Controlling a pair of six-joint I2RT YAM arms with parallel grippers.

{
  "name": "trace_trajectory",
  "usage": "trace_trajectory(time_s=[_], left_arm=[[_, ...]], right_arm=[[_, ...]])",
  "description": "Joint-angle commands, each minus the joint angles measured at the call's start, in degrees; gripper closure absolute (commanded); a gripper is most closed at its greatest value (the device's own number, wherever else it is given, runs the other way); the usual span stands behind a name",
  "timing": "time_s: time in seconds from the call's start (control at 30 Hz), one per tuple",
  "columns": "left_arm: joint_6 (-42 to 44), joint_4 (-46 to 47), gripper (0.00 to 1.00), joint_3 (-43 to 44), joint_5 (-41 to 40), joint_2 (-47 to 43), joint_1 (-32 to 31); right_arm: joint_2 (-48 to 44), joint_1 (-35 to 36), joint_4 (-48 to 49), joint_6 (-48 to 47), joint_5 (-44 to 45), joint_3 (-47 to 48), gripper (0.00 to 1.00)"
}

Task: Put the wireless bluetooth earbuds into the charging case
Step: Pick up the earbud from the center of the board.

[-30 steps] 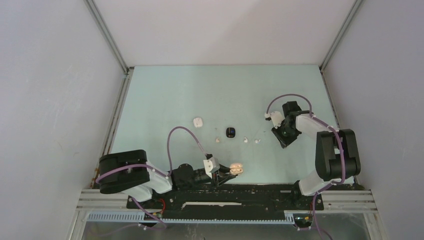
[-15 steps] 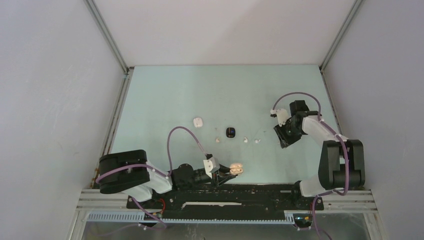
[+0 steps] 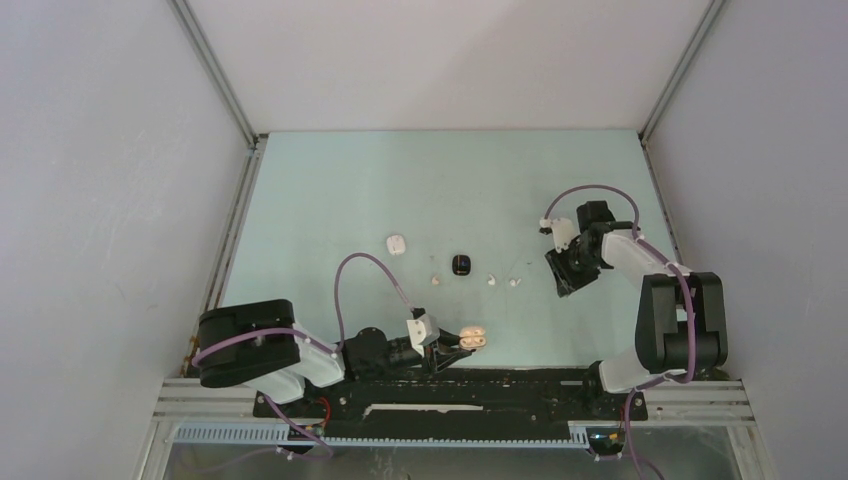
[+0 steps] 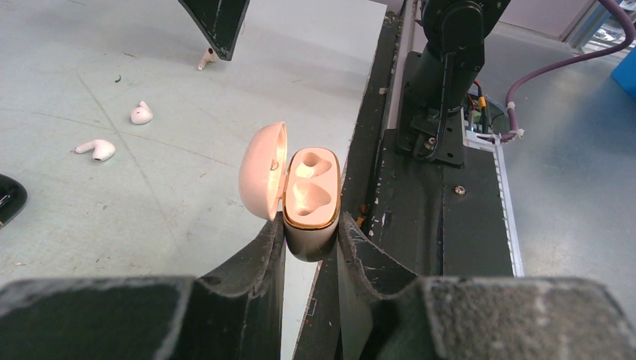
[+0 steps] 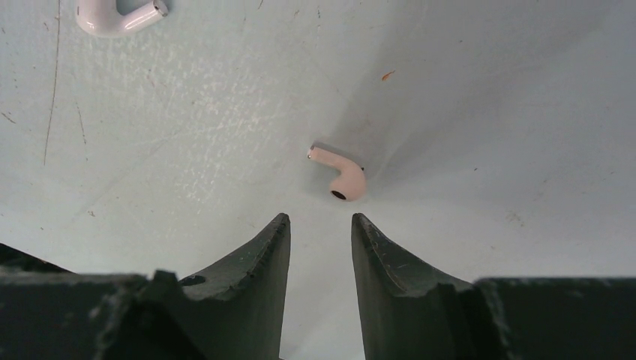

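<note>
Swinging the right arm's elbow a little toward the tabletop's right edge since a second ago, and sliding the right gripper [image 3: 563, 275] only a tiny bit. Opening its jaws a little more than before, now to a narrow gap, holding nothing. Pointing down at a pinkish bud [image 5: 339, 174] lying on the tabletop [image 5: 487, 112], just past the fingertips and not touching them. Showing a white bud [image 5: 118, 15] farther off in the right wrist view.

Staying put with the left arm, same as before, by the tabletop's near edge. Squeezing the case [image 4: 311, 187] with the left gripper [image 4: 310, 225], pressing in on both sides of its dark bottom. Holding the case up with its pink lid [image 4: 262, 171] swung open to the left, showing two hollows inside a gold rim.

Lying in the same spots as before, in a row about mid-tabletop: small buds [image 3: 491, 281] and a black case [image 3: 461, 264] among them, plus a white case [image 3: 397, 244] a bit farther back and to the left. Sitting well apart from the held case, all of these.
</note>
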Motion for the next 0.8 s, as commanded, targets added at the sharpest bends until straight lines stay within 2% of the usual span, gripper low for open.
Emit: trace_trajectory(time_s=[0.0,0.47,0.77], left_arm=[[-0.61,2.91,1.00,1.04,-0.32,0.33,-0.35],[-0.55,2.89,1.00,1.01,-0.30,0.79,-0.38],[-0.30,2.90,1.00,1.52,-0.04,1.70,-0.32]], right_arm=[[0.26,-0.04,2.52,0.81,0.75,1.11,0.62],[5.47,-0.04,6.13,-0.31,3.30,2.29,0.63],[6.87,-0.04,6.29,-1.34,2.16,2.29,0.68]])
